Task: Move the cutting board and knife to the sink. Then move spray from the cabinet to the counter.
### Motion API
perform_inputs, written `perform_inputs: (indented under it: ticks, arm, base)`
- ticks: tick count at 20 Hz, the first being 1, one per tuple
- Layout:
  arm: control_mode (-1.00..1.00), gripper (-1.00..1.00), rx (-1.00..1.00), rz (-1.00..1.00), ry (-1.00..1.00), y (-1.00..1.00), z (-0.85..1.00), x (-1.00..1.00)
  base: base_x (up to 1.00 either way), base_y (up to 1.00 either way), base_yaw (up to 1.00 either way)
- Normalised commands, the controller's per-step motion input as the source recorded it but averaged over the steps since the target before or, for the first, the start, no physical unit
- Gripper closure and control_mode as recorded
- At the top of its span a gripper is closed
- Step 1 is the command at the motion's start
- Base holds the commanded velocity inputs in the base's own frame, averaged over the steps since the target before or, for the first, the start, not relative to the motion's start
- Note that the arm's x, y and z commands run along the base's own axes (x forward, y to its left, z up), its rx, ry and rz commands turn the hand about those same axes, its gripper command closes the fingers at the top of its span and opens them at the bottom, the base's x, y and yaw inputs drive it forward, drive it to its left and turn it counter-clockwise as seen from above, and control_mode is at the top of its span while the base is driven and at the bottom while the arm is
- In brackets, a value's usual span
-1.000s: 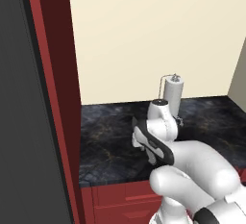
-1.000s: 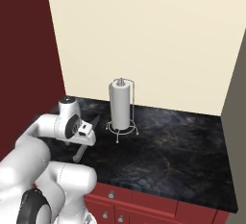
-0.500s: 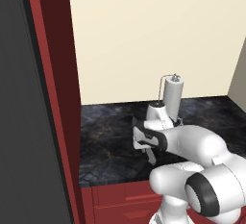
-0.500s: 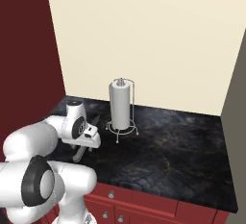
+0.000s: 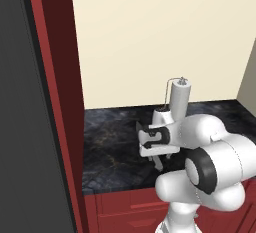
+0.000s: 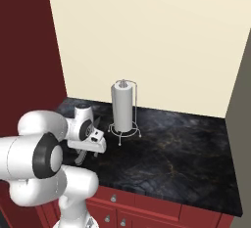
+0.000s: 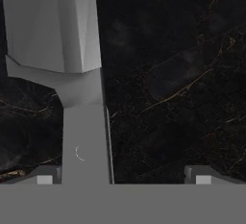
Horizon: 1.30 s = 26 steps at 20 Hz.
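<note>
Gripper (image 7: 123, 180) jaws spread wide hover over the black counter (image 7: 182, 74), the grey knife (image 7: 81, 88) lying at left of the hand view; centring over its handle looks wise before closing.

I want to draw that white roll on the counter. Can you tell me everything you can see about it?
The paper towel roll is a plain white cylinder that looks like soft paper. It stands upright on a thin wire stand. The stand has a round ring base with little feet, a wire running up beside the roll, and a small knob on top. The roll looks full and unused, with no sheet hanging loose. The stand sits on the black counter, near the cream back wall. Only the stand touches the roll.
</note>
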Motion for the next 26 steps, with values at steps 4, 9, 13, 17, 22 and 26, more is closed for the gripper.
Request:
perform_inputs:
  ticks: [4,9,13,17,22,26]
  arm:
    - [-1.00,-1.00,0.00,0.00,0.00,0.00,-0.48,0.00]
    - [-1.00,1.00,0.00,0.00,0.00,0.00,-0.70,0.00]
    - [-1.00,1.00,0.00,0.00,-0.04,0.01,-0.60,0.00]
    - [-1.00,1.00,0.00,0.00,-0.09,0.00,-0.23,0.00]
    - [-1.00,1.00,0.00,0.00,-0.10,0.00,-0.40,-0.04]
    - [-1.00,1.00,0.00,0.00,-0.08,0.00,-0.37,-0.03]
  base:
    - [0.00,0.00,0.00]
    - [0.00,0.00,0.00]
    - [0.00,0.00,0.00]
    - [0.00,0.00,0.00]
    - [0.00,0.00,0.00]
    - [0.00,0.00,0.00]
